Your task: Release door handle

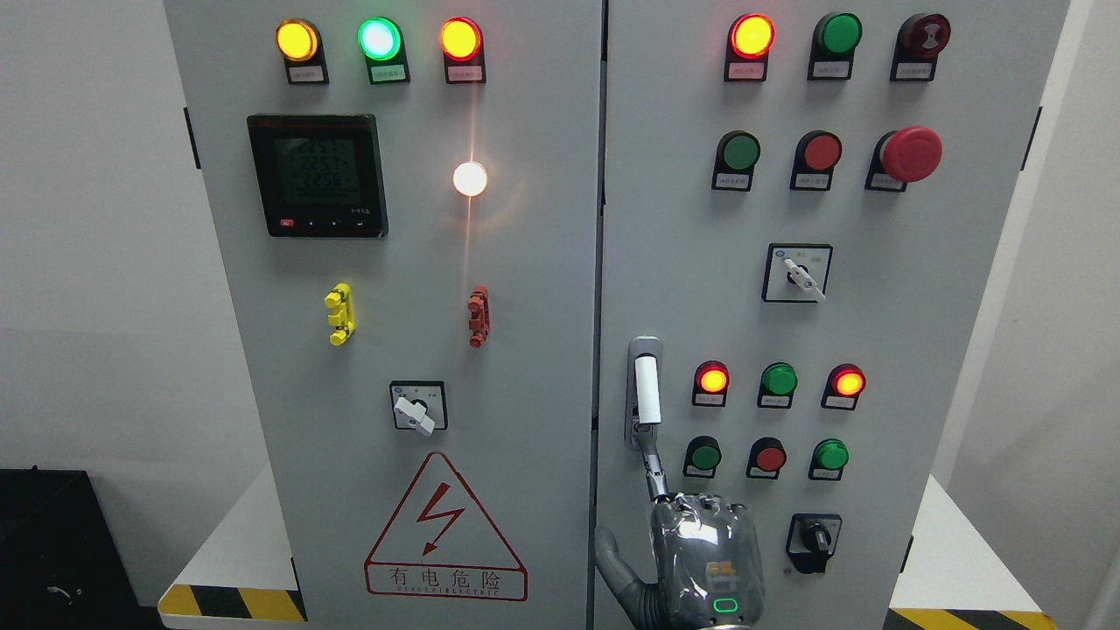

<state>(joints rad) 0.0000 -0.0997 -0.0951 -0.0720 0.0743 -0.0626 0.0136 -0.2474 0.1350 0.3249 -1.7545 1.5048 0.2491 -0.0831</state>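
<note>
The door handle [646, 389] is a white upright lever in a silver mount at the left edge of the right cabinet door [919, 332]. My right hand [705, 560] rises from the bottom edge just below it, its grey back towards the camera. One thin finger [652, 464] points straight up, and its tip meets the lower end of the handle. The thumb [612, 560] is spread out to the left, away from the handle. Nothing is clasped in the hand. The door lies flush with the left door [525, 350]. My left arm does not show.
Lit and unlit indicator lamps, push buttons, a red mushroom stop button [910, 154] and rotary switches [796, 273] stud the right door around the hand. A black knob switch [814, 542] sits just right of the hand. The left door carries a meter [317, 175] and a warning triangle [444, 529].
</note>
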